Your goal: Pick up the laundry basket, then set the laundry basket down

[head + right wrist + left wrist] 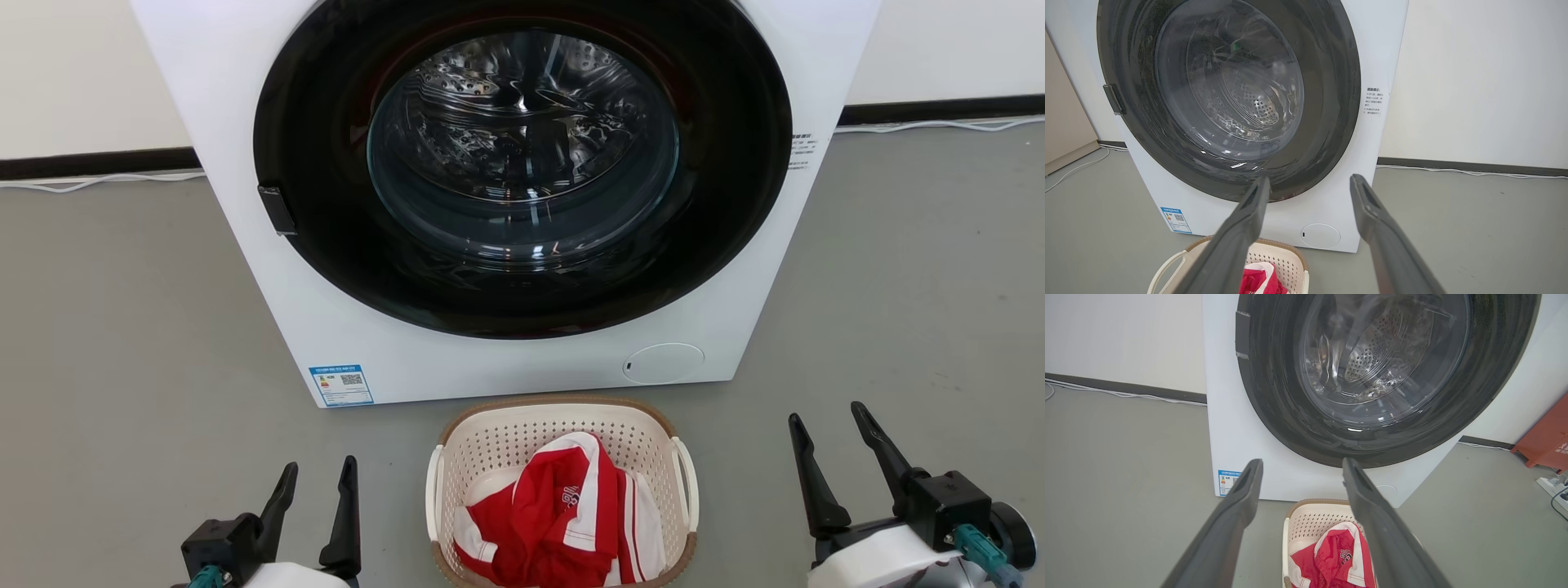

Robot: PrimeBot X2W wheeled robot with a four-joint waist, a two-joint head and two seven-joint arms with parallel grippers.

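1. the small cream perforated plastic laundry basket with a brown woven-look rim (498, 449) sits on the grey floor (122, 367) at the bottom centre of the head view. it is just in front of the machine and apart from both grippers; nothing holds it, so the pick-up looks not yet begun
2. a crumpled red and white garment (563, 514) lies inside it, heaped toward the near end, which may weight that end once the basket goes up
3. its two white loop handles, one on the left wall (433, 490) and one on the right wall (688, 482), stand out sideways; they look like the natural holds, one for each arm
4. the left gripper (318, 469) at the lower left and the right gripper (826, 414) at the lower right flank the basket, each clear of its handle. both have their long dark fingers spread with nothing between them, likely so they can come in from either side
5. the left wrist view has the basket (1310, 522) at the bottom centre, and the right wrist view has it (1286, 261) at the lower left, so both arms seem aimed past it rather than at a handle
6. behind it, the large white front-loading washing machine (408, 359) stands across the upper centre, and its round dark glass door (522, 163) looks closed
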